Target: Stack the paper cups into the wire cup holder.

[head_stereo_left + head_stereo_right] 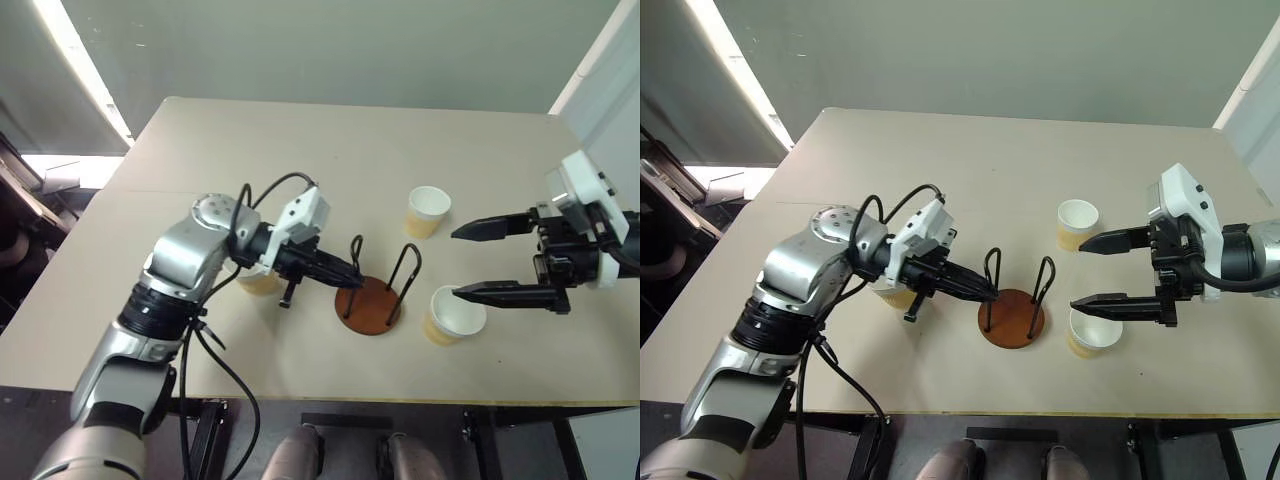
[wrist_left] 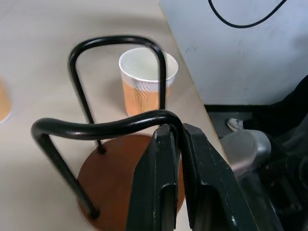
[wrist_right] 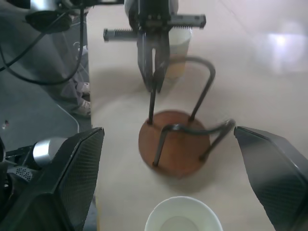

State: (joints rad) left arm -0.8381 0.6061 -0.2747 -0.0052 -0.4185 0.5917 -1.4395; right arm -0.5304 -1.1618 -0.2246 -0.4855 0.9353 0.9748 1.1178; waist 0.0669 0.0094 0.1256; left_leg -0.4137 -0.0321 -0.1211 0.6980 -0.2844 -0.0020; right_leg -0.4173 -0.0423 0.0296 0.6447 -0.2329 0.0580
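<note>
Partly | third cup (image 1: 262, 282) hidden behind left tool (image 1: 352, 279) | arch (image 2: 103, 127) pinched

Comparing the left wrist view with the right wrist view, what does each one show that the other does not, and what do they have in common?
Left wrist view: a sliver of the far cup at the frame edge. Right wrist view: the right gripper with jaws wide open, plus a third cup behind the left gripper. Both: the wire cup holder, the left jaws shut on one of its arches, and the near cup beside the holder.
</note>
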